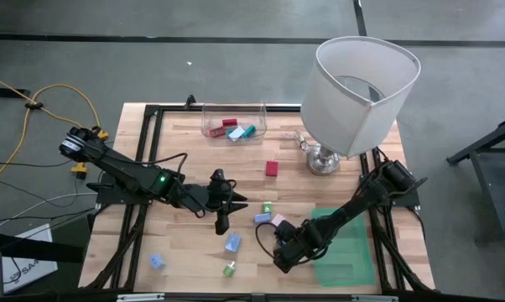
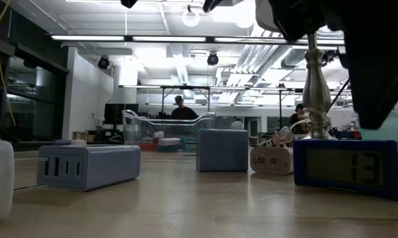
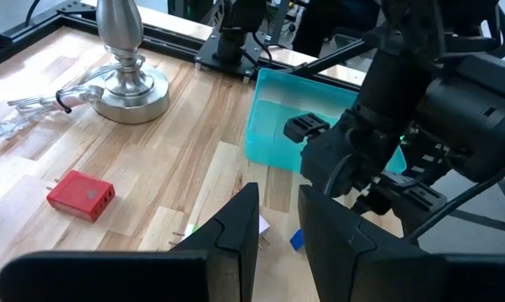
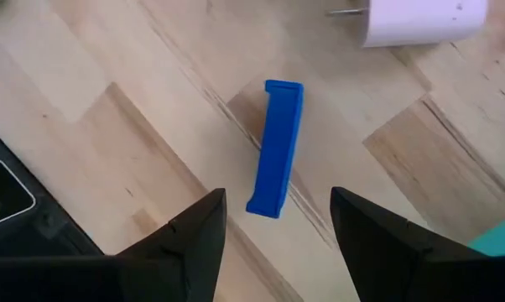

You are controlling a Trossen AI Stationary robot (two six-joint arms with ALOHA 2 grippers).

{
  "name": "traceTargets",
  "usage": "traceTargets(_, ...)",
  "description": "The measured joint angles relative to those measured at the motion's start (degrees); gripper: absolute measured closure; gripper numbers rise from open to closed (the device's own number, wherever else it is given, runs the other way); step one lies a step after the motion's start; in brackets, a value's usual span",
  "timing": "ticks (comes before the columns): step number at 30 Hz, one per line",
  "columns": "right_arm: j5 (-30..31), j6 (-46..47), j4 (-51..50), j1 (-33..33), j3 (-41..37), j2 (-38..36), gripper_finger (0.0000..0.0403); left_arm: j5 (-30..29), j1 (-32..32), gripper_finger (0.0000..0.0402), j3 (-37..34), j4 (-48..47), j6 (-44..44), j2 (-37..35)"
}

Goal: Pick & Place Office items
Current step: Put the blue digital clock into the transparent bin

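Between the right gripper's spread fingers lay one blue plastic block; the left gripper hung slightly open, empty.

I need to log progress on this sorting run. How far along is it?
Done: a few pieces, red and teal among them, lie in the clear bin. In hand: nothing is held; the right gripper is open above a blue piece on the table. The left gripper is slightly open and empty at mid-table. Left: the red piece, the light blue piece and several others are on the wood.
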Motion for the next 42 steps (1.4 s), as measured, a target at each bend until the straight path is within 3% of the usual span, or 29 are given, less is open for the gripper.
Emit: traceTargets(42,-1.73,-0.80,1.96,-0.32,-0.04,3.13,0.0203,-0.01,0.01,0.0319,-0.04,1.31,0.00,0.00)
